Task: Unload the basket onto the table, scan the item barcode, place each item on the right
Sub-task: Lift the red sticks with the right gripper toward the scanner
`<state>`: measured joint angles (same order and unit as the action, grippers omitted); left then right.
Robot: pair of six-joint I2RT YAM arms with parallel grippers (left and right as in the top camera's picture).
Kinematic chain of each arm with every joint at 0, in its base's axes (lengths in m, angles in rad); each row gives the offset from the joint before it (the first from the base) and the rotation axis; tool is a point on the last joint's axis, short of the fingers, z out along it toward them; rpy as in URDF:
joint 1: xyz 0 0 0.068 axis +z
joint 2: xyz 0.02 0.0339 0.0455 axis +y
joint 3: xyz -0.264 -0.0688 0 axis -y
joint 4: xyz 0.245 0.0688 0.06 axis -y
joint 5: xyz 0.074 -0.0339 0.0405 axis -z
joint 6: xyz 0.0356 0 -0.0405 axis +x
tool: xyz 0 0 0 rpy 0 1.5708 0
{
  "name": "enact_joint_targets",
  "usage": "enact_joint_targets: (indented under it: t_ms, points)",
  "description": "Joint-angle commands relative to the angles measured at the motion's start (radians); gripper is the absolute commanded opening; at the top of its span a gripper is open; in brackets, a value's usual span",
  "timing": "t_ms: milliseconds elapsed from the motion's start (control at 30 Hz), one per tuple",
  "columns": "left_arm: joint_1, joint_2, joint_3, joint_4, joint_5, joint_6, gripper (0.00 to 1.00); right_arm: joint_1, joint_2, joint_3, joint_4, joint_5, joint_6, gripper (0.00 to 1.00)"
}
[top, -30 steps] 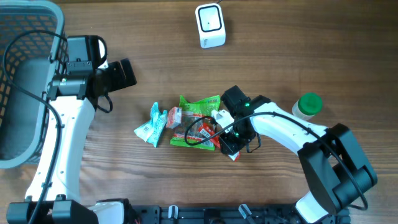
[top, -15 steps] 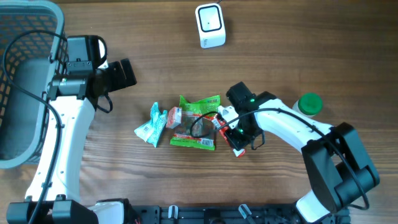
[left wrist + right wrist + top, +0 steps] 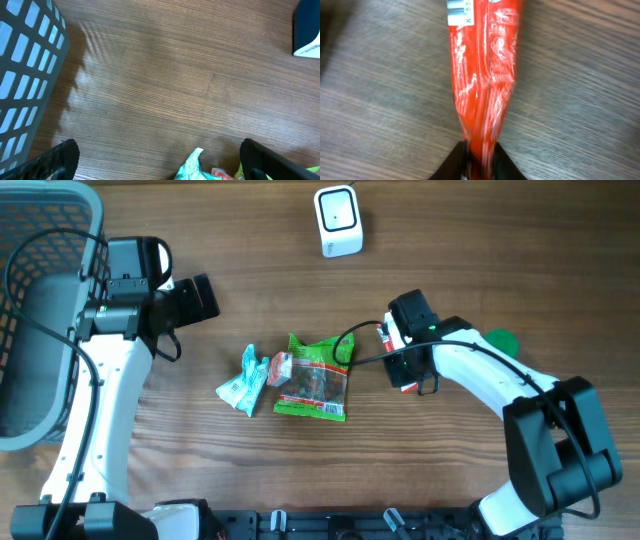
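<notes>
R gripper [image 3: 479, 161] pinches red packet [image 3: 485, 75] across its body, jaws narrow; packet sits right of the pile. Risk: slick film slips out, or packet flops and twists so barcode [image 3: 457, 7] faces away from scanner [image 3: 337, 220], well apart up the table. Black cable [image 3: 343, 345] loops beside the grip and may snag. Green packet [image 3: 318, 375] and blue packet [image 3: 243, 380] lie near; bottle [image 3: 500, 340] is beside R arm. L gripper [image 3: 197, 297] wide, empty, near basket [image 3: 40, 230].

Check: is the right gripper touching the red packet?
Touching. The right wrist view shows the right gripper pinched across the body of the red packet, with no gap on either side.
</notes>
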<state>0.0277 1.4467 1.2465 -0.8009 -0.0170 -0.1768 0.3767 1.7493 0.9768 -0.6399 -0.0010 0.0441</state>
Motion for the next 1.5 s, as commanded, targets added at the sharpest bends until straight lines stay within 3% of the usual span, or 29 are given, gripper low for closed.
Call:
enact_joint_targets:
  t_ms: [0, 200, 233, 367, 567, 600, 700, 1467]
  points:
    - [0.003, -0.007, 0.018, 0.003, -0.006, 0.013, 1.00, -0.001, -0.007, 0.020, -0.006, 0.003, 0.026, 0.35]
    - [0.003, -0.007, 0.018, 0.003, -0.006, 0.013, 1.00, -0.043, -0.053, 0.140, -0.108, -0.069, 0.025, 0.43]
    - [0.003, -0.007, 0.018, 0.003, -0.006, 0.013, 1.00, -0.064, -0.068, 0.164, -0.145, -0.087, 0.018, 0.51]
    - [0.003, -0.007, 0.018, 0.003, -0.006, 0.013, 1.00, -0.137, -0.083, 0.180, -0.212, -0.164, -0.010, 0.64]
    - [0.003, -0.007, 0.018, 0.003, -0.006, 0.013, 1.00, -0.180, -0.064, 0.113, -0.212, -0.311, -0.116, 0.56]
    - [0.003, -0.007, 0.018, 0.003, -0.006, 0.013, 1.00, -0.180, -0.059, 0.093, -0.201, -0.309, -0.122, 0.49]
    - [0.003, -0.007, 0.018, 0.003, -0.006, 0.013, 1.00, -0.180, -0.051, 0.024, -0.136, -0.308, -0.120, 0.43]
    - [0.003, -0.007, 0.018, 0.003, -0.006, 0.013, 1.00, -0.180, -0.051, -0.095, 0.105, -0.251, -0.037, 0.34]
